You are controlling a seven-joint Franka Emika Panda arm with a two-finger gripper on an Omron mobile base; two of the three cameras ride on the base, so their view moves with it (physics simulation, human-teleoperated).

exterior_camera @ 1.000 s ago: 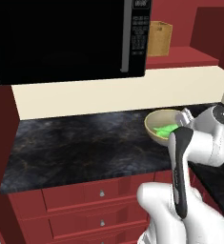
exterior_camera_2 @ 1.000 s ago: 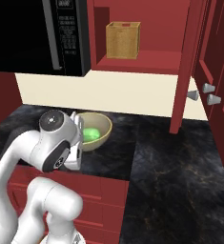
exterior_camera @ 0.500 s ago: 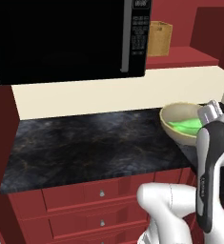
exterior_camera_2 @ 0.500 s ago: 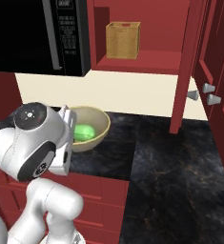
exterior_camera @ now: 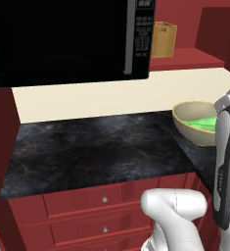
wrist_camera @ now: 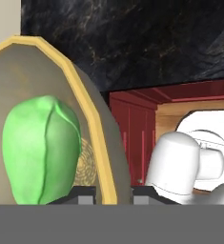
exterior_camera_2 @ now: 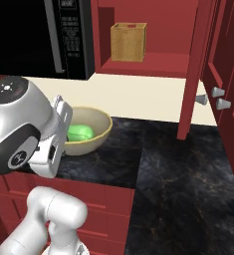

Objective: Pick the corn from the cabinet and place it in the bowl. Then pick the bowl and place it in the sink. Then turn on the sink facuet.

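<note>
Bowl (exterior_camera_2: 91, 130) shifted — corn (exterior_camera_2: 79, 132) inside

The white arm bends over the counter edge, its end effector (wrist_camera: 114, 196) clamped shut on the bowl (wrist_camera: 92, 119) rim.

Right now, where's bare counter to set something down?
Free: the black marbled countertop below the black microwave, and its stretch right of the tan bowl. Crowded: around that bowl, gripped by the gripper.
</note>
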